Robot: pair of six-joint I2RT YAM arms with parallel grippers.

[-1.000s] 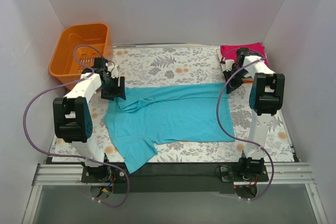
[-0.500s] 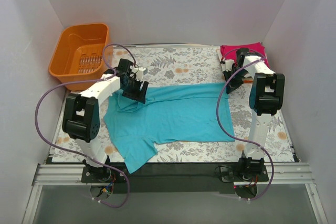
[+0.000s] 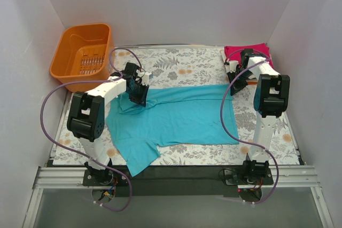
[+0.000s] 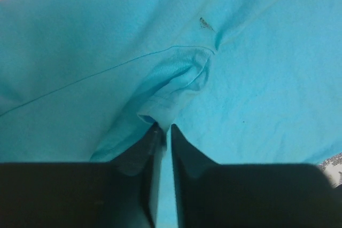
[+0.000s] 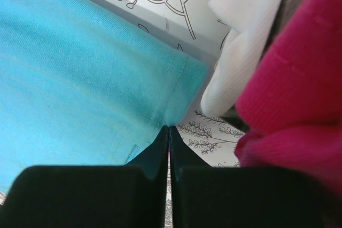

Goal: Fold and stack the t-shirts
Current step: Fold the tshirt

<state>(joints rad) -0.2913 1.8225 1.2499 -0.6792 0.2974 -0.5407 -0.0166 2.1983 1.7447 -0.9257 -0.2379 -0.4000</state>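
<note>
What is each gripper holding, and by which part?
Both hold the teal t-shirt: the left gripper pinches a raised fold at its far left end; the right gripper grips the hem at its far right corner.

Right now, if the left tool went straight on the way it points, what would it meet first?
The teal t-shirt: a bunched fold sits right at the tips of the left tool, apparently pinched.

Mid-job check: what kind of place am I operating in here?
Probably a lab test booth: plain white walls box in a table with a floral cover, a teal t-shirt spread on it, an orange basket at its far-left corner.
</note>
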